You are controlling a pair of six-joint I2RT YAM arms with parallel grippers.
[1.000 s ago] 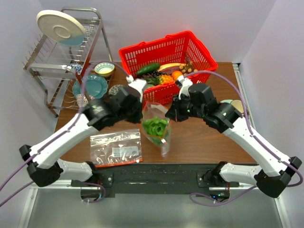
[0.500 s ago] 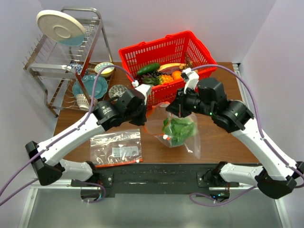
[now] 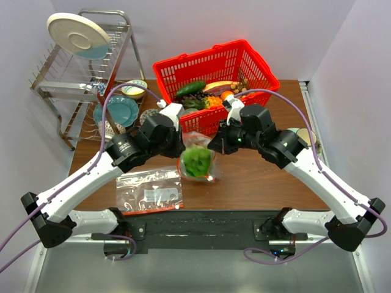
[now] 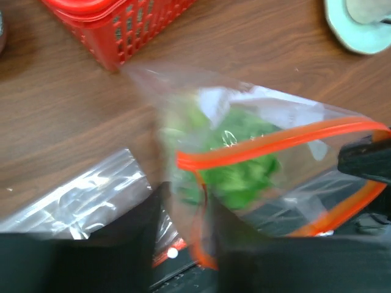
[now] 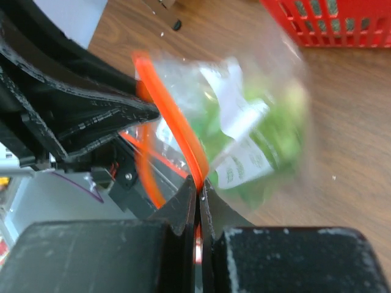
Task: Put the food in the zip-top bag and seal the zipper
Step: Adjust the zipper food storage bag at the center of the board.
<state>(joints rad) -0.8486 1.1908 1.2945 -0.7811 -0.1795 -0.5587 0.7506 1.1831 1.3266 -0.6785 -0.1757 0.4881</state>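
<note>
The clear zip-top bag point(image 3: 197, 160) hangs between my two grippers above the table, with pale-green leafy cabbage point(image 4: 244, 168) inside it. Its red-orange zipper point(image 4: 275, 141) gapes open at the mouth. My right gripper point(image 5: 200, 183) is shut on the zipper strip point(image 5: 174, 128) and carries the bag. My left gripper point(image 4: 188, 195) has its jaws parted, and the blurred strip end runs loosely through the gap. From above, the left gripper point(image 3: 179, 151) sits at the bag's left edge and the right gripper point(image 3: 214, 146) at its right. A dark green cucumber point(image 3: 190, 88) lies in the red basket point(image 3: 256, 67).
A second clear bag point(image 3: 149, 190) lies flat at the near left. Behind the hanging bag stands the red basket with other produce. A dish rack point(image 3: 61, 79) holding a white plate point(image 3: 78, 35), a teal plate point(image 3: 116, 111) and a bowl point(image 3: 134, 88) are at the far left.
The bag swung right with the right arm, then came back left toward the centre. My left jaws, shut on the strip before, now stand parted. The right grip is unchanged.
</note>
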